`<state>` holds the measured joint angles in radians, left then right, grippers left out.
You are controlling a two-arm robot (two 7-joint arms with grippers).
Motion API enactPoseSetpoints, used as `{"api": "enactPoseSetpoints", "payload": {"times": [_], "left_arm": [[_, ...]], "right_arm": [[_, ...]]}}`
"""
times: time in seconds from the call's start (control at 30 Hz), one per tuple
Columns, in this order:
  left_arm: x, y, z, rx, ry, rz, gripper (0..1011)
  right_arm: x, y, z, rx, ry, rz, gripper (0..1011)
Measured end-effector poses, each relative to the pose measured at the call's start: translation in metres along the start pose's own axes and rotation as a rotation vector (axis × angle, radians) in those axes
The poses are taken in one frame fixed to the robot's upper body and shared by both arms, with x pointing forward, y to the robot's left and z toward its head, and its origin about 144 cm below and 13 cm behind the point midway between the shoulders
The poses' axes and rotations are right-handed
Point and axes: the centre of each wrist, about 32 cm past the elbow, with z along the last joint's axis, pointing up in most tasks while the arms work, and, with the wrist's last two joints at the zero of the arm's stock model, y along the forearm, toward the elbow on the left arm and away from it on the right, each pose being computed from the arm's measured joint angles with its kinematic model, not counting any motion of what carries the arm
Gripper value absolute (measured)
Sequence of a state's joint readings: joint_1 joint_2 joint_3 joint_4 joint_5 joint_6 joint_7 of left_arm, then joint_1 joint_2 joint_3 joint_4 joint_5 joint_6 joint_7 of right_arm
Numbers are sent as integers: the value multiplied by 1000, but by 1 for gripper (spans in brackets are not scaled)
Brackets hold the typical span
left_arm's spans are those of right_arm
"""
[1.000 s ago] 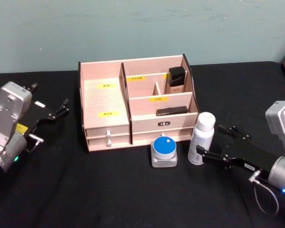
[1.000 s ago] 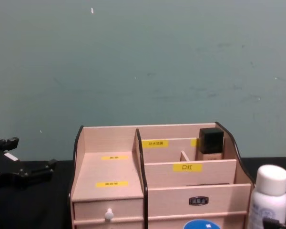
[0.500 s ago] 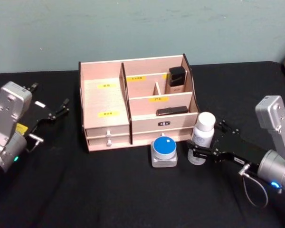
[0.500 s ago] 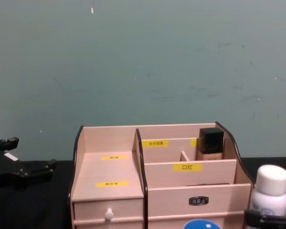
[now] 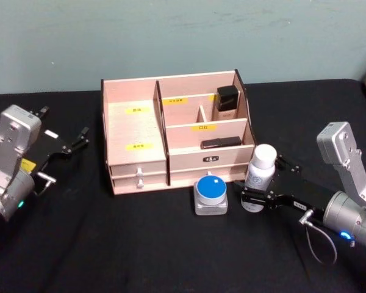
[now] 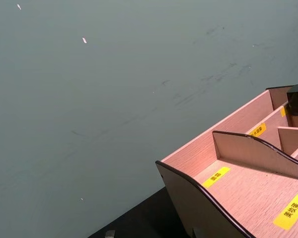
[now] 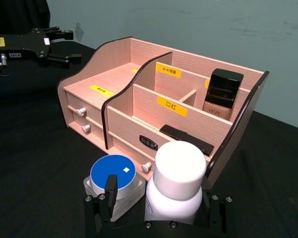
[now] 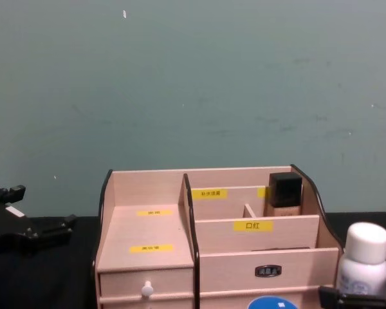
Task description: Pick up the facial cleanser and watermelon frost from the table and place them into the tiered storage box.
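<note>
Head view: white bottle (image 5: 260, 174) stands upright on the table (image 5: 140, 244), just off the front right corner of the wooden box (image 5: 134, 131). Blue-lidded jar (image 5: 211, 194) sits beside it, before the box's drawers. Right claw (image 5: 260, 188) reaches in from the box's right, released, straddling the bottle's lower body. Left claw (image 5: 62, 125) is parked well left of the box, spread, holding nothing. Left wrist view: the box's left wall and labelled tiers. Right wrist view: bottle between the fingers (image 7: 111, 191), its long axis vertical, crosswise to the closing line. A gap shows on the jar side. Chest view: bottle at the box's right front, claw low at its base. Judgement: the right arm is nearer, so squeeze, then lift over the box's front.
</note>
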<state>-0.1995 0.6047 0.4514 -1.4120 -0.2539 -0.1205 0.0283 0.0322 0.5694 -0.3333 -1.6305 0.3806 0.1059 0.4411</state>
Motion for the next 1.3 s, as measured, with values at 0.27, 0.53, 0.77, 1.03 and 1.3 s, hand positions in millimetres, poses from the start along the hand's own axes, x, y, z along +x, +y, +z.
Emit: {"api": "enactPoseSetpoints", "payload": {"times": [0.27, 0.53, 0.77, 1.03, 1.3], "left_arm": [[0, 0, 0, 0, 0, 0, 1010], [0, 0, 0, 0, 0, 0, 1010], [0, 0, 0, 0, 0, 0, 1010], [0, 0, 0, 0, 0, 0, 1010], [0, 0, 0, 0, 0, 0, 1010]], "right_arm": [[0, 0, 0, 1, 0, -1, 1003], [0, -1, 0, 3, 1, -1, 886], [0, -1, 0, 4, 1, -1, 677], [0, -1, 0, 4, 2, -1, 611], [0, -1, 0, 5, 2, -1, 611]]}}
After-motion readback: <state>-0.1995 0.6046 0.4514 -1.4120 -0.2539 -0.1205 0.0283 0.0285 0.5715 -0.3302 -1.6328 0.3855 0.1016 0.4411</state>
